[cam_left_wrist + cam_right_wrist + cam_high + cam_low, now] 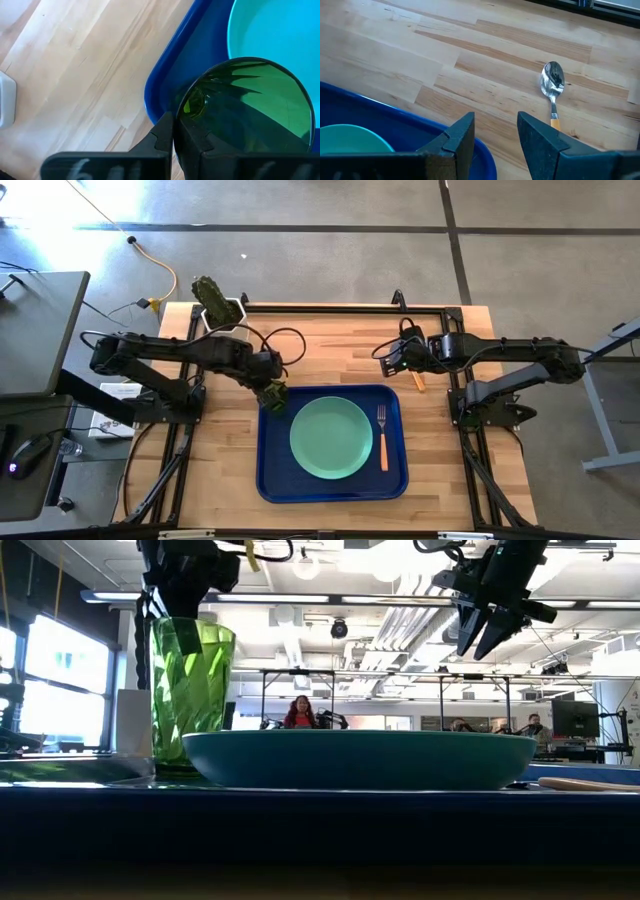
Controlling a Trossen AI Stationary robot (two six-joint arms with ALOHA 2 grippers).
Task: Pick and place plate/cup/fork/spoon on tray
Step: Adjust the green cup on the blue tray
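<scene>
Left gripper (273, 395) pinches the cup (247, 112) by its rim; slick, light plastic. Right gripper (495, 132), open, hangs still near the thin-handled spoon (552, 85).

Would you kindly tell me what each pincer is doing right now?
Left pincer: closed on the cup, at the tray's corner.
Right pincer: open, empty.

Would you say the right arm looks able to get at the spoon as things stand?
Probably yes: the right claw is open above bare table, and the spoon lies just ahead of it outside the tray, with nothing over it.
</scene>
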